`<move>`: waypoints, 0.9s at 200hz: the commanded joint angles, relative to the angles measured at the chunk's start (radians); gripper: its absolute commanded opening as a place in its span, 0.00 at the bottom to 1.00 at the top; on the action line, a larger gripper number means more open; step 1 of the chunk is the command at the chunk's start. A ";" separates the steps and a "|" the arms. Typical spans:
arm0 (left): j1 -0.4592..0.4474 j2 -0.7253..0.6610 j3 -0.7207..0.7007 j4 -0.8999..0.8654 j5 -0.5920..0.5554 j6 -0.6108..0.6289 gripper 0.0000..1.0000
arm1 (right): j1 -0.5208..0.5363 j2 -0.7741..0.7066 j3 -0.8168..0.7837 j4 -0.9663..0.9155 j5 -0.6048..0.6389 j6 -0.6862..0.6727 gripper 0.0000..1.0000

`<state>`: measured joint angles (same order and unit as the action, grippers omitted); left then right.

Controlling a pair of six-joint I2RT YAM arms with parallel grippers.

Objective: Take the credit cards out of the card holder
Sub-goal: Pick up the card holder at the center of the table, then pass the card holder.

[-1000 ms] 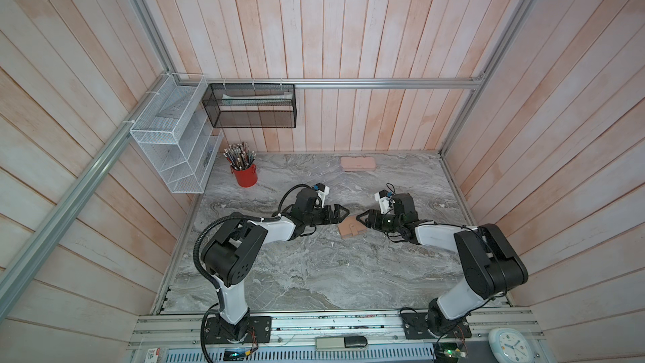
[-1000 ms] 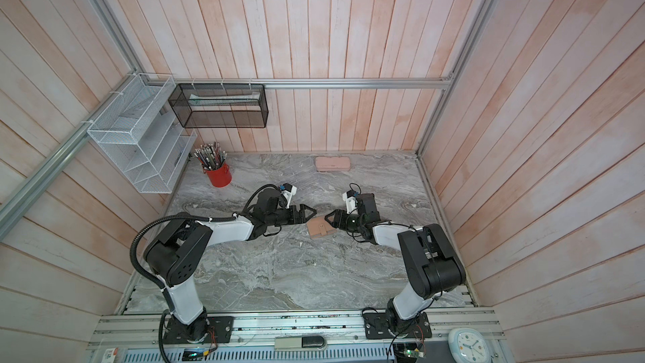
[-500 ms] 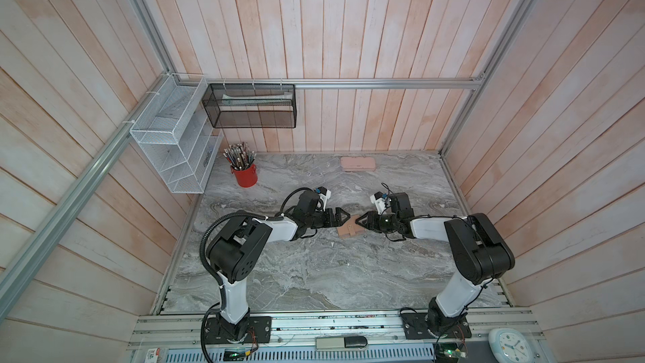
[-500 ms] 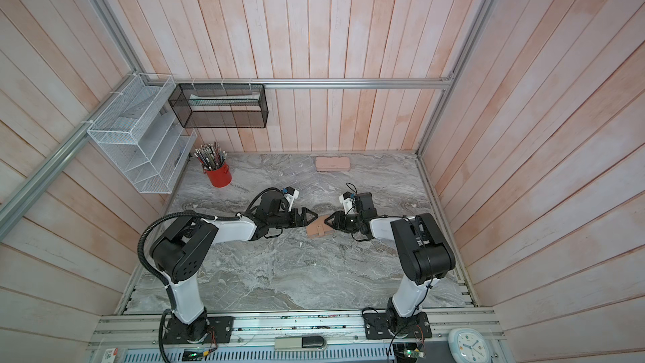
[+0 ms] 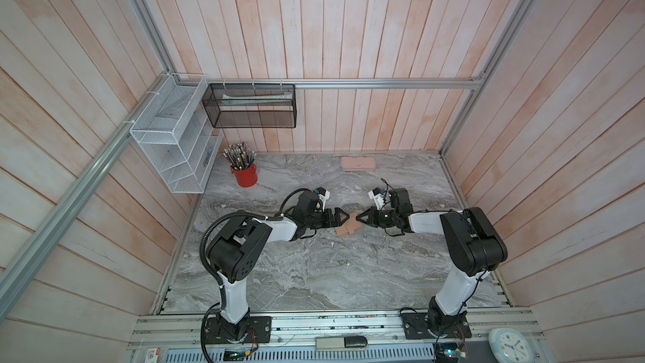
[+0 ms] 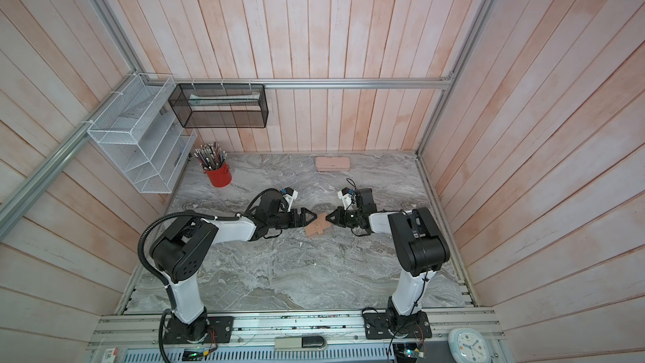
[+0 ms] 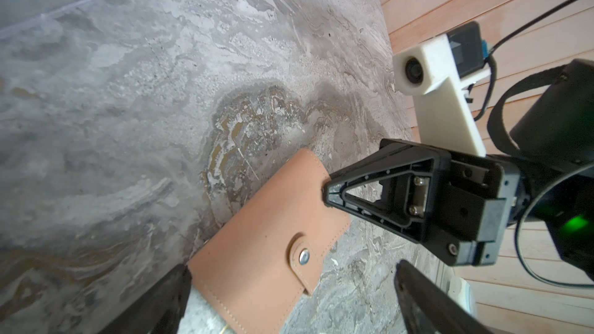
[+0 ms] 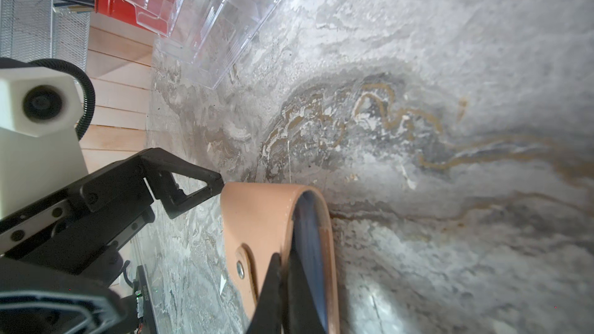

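Grey marbled tabletop (image 5: pixel 314 274), boxed in by pale wooden-slat walls, carries the card holder (image 5: pixel 350 228) at its middle, with the snap tab lying closed and no cards showing. The right claw (image 5: pixel 360 219) is pinched tight on the holder's right edge, probably to steady or lift it. The left claw (image 5: pixel 343 218) stands wide at the holder's left end, likely ready for the tab. A red pencil cup (image 5: pixel 245 175) and a pink case (image 5: pixel 358 163) sit far back.
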<state>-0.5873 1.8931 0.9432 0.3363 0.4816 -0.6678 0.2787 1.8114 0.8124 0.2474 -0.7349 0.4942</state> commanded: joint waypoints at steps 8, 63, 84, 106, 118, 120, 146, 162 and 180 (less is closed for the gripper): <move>-0.005 0.002 -0.014 0.018 0.024 0.004 1.00 | 0.007 0.001 0.015 0.023 -0.065 -0.017 0.00; 0.073 -0.095 0.006 -0.088 0.112 0.069 1.00 | 0.019 -0.084 0.119 -0.145 -0.029 -0.126 0.00; 0.105 -0.150 0.017 -0.147 0.134 0.108 1.00 | 0.032 -0.116 0.172 -0.231 -0.017 -0.190 0.00; 0.113 -0.181 0.046 -0.206 0.179 0.168 1.00 | 0.054 -0.142 0.224 -0.299 -0.035 -0.247 0.00; 0.120 -0.182 0.061 -0.230 0.204 0.196 1.00 | 0.074 -0.151 0.262 -0.352 -0.046 -0.288 0.00; 0.121 -0.181 0.062 -0.230 0.210 0.199 1.00 | 0.075 -0.153 0.269 -0.360 -0.047 -0.294 0.00; 0.166 -0.183 0.051 -0.196 0.264 0.201 1.00 | 0.098 -0.181 0.314 -0.415 -0.099 -0.325 0.00; 0.203 -0.190 0.018 -0.103 0.324 0.156 0.99 | 0.105 -0.201 0.323 -0.435 -0.113 -0.334 0.00; 0.213 -0.195 0.011 -0.068 0.362 0.156 0.97 | 0.111 -0.213 0.324 -0.452 -0.145 -0.348 0.00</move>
<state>-0.3962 1.7195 0.9749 0.1963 0.7483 -0.5144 0.3828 1.6337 1.1137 -0.1310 -0.8093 0.1986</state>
